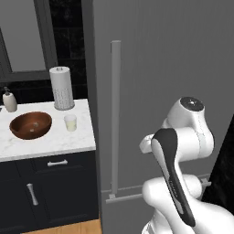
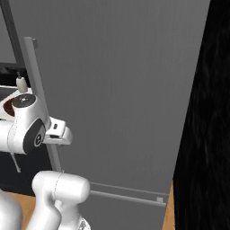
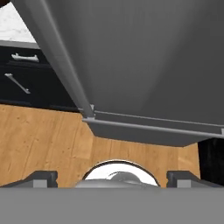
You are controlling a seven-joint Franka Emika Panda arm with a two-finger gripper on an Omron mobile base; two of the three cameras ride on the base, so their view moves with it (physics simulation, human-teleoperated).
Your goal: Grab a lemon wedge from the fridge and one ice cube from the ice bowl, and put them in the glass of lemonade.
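The fridge [image 1: 160, 68] stands shut, its long vertical bar handle [image 1: 115, 114] at the door's left edge; the lemon wedge is hidden behind the door. On the marble counter [image 1: 50, 141] to the left sit the reddish-brown ice bowl [image 1: 30, 124] and, just to its right, the glass of lemonade [image 1: 70, 122]. An ice cube is too small to make out. My gripper [image 3: 113, 178] is open with nothing between its fingertips [image 3: 41, 177]. It hangs low in front of the fridge door [image 3: 144, 57], to the right of the handle [image 3: 61, 57].
A white paper-towel roll [image 1: 61, 87] and a cream soap dispenser [image 1: 9, 100] stand at the back of the counter. Dark cabinets [image 1: 50, 187] sit below it. A horizontal bar handle [image 3: 148, 127] crosses the fridge's lower part above the wooden floor [image 3: 43, 140]. A black wall [image 2: 206, 112] flanks the fridge's right.
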